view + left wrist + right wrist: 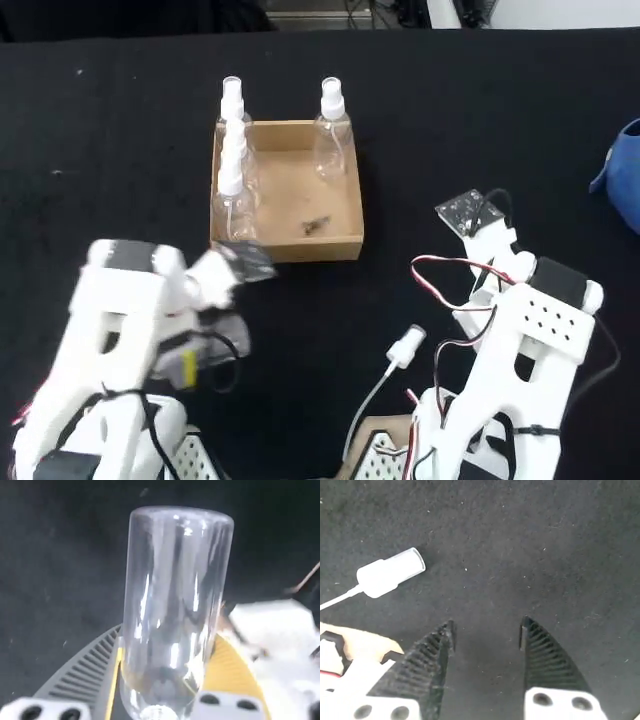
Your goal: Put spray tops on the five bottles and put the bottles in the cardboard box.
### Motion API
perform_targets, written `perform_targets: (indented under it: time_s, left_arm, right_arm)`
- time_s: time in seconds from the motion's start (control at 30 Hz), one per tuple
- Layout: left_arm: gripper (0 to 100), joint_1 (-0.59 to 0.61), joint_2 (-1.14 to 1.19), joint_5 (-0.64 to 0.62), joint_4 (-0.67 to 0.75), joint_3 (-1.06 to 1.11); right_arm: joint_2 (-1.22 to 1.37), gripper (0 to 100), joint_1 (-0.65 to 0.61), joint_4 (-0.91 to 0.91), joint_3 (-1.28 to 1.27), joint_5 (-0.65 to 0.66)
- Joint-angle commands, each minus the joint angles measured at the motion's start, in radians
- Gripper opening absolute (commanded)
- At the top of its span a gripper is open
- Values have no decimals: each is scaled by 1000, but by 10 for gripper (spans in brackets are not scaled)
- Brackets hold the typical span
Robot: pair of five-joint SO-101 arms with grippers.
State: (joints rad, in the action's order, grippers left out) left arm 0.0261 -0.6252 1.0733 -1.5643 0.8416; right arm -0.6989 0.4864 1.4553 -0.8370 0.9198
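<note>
The open cardboard box [345, 243] stands at the back middle of the black table. Four clear bottles with white spray tops stand upright in it: three along one side wall [232, 105] [233, 190] and one in the other back corner [332, 135]. My left gripper [167, 635] is shut on a clear bottle [175, 595] without a top; from above that bottle [228, 335] shows faintly in front of the box. A loose white spray top [390, 572] with its thin tube lies on the table [405, 347]. My right gripper [488, 622] hangs open over bare cloth beside that top, holding nothing.
A small dark scrap [317, 226] lies on the box floor. A blue object [625, 180] sits at the table's right edge. Both arm bases fill the near edge. Black cloth [120, 150] stretches open on both sides of the box.
</note>
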Motion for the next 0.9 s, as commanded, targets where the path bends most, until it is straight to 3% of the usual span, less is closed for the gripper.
perform_targets:
  time_s: [0.0,0.13,0.37,0.47,0.6,0.8,0.87]
  left_arm:
    - [29,280,37,325,-38,-84]
    - [29,484,89,471,54,-102]
    - [29,776,310,563,261,-113]
    - [30,794,443,446,345,-176]
    - [54,789,609,262,351,-340]
    - [345,820,720,31,351,-565]
    - [395,825,720,-34,351,-598]
  right_arm:
    - [-31,181,26,-20,4,6]
    - [-35,181,26,-15,4,6]
    - [-36,181,-25,-21,8,3]
    - [-36,181,-83,-14,4,-2]
    - [-36,181,-115,-14,2,-2]
    - [-31,181,-106,-14,2,-2]
    - [-31,181,-106,-14,1,-2]
